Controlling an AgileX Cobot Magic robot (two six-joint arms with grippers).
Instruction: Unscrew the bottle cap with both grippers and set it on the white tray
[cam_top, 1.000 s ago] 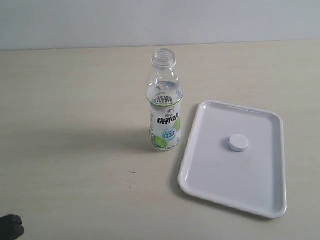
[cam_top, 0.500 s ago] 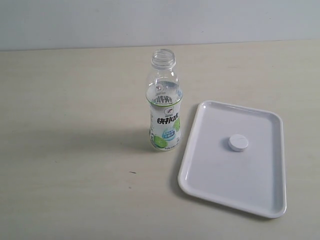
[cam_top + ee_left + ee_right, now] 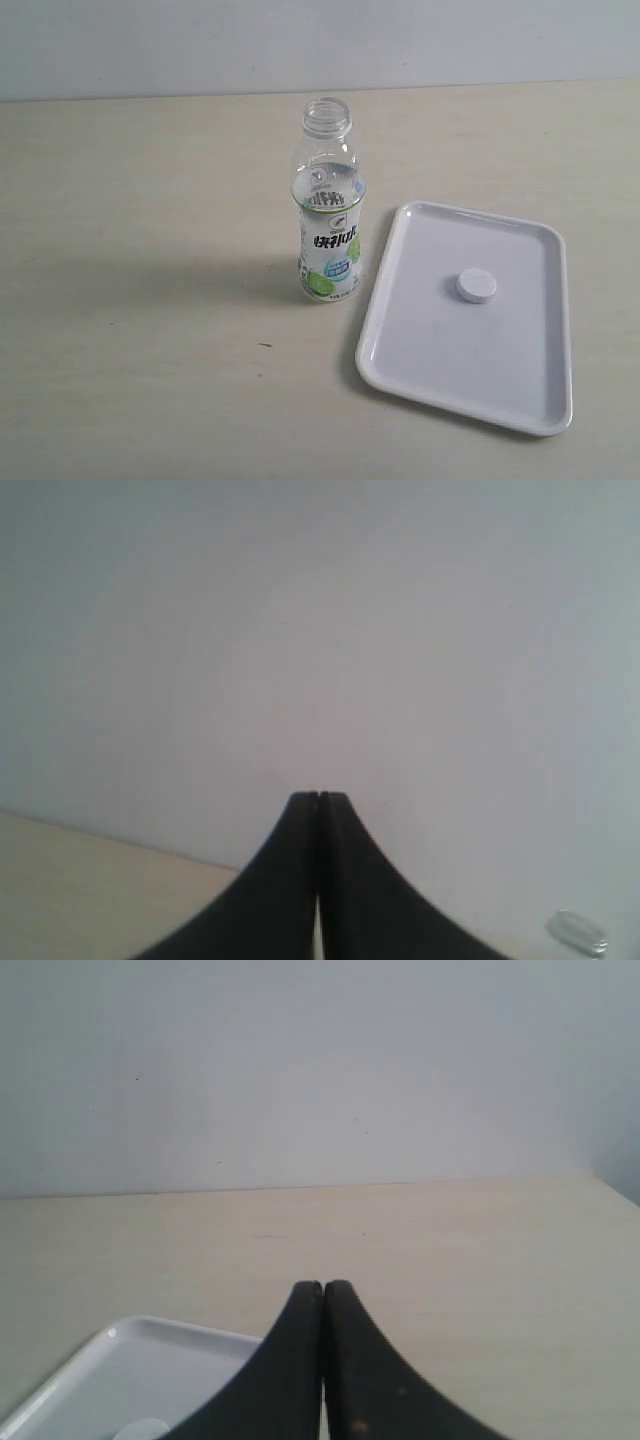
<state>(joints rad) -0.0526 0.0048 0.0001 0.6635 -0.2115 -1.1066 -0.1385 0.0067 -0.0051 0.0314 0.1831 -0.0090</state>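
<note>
The bottle (image 3: 328, 215) stands upright on the table with its neck open. The bottle cap (image 3: 477, 286) lies flat on the white tray (image 3: 420, 340), to the right of the bottle. Neither gripper shows in the exterior view. In the left wrist view my left gripper (image 3: 318, 798) is shut with nothing in it and points at a pale wall. In the right wrist view my right gripper (image 3: 322, 1285) is shut and empty, held above the table. A corner of the white tray (image 3: 110, 1375) and the edge of the bottle cap (image 3: 143, 1430) show beside it.
The beige table (image 3: 150, 300) runs back to a pale wall (image 3: 150, 45). A small dark speck (image 3: 265, 345) lies on the table in front of the bottle. A blurred clear object (image 3: 578, 932) shows low in the left wrist view.
A black piece of the left arm that showed at the lower left corner of the exterior view has left the view. Bottle, cap and tray have not moved.
</note>
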